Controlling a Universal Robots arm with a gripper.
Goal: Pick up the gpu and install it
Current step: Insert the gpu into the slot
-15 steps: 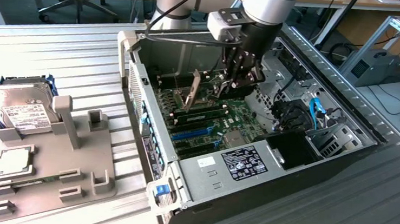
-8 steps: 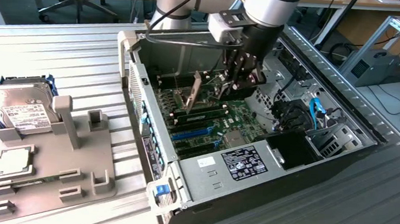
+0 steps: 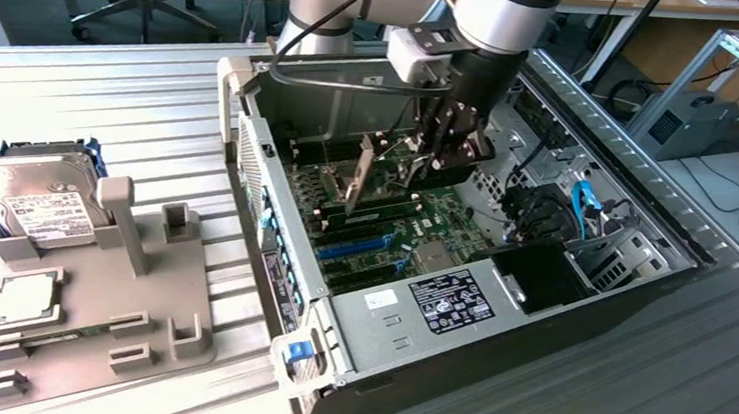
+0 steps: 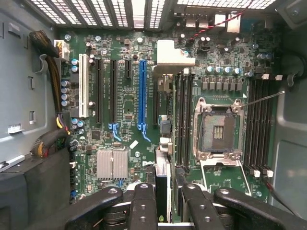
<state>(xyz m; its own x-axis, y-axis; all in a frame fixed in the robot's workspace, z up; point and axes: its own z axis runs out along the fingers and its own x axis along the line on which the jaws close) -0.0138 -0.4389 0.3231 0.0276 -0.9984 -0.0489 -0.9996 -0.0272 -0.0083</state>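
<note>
Wrist view shows the gripper [image 4: 163, 203] partly closed, fingers [image 4: 143, 206] clamping the gpu [image 4: 162, 167] edge-on above the motherboard [image 4: 129, 100]. Exterior view: the card [image 3: 362, 171] hangs upright inside the computer case [image 3: 630, 290], at ten o'clock from the power supply [image 3: 449, 299].

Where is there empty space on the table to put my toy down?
The ribbed table is bare behind the hard drive, and again in front of the computer case, on the exterior view's right. The grey holder tray and the case's inside are crowded.
</note>
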